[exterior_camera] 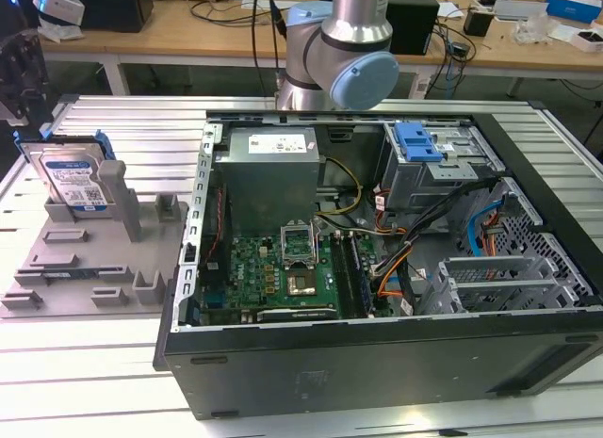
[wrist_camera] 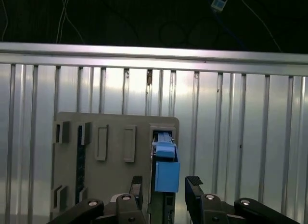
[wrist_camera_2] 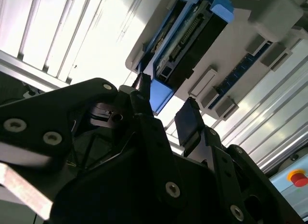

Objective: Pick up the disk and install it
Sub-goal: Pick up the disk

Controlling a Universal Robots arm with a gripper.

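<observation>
Seemingly spread fingers [wrist_camera: 194, 184] astride the disk [wrist_camera: 166, 173]

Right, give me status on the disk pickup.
Tool open, straddling the disk, not clamped. Disk standing on edge in gray fixture, outside the computer case. Nothing seen blocking the grasp.

one disk [exterior_camera: 72, 179], one grey fixture [exterior_camera: 57, 261], one open computer case [exterior_camera: 377, 363], one pincer [wrist_camera: 165, 181]
</observation>
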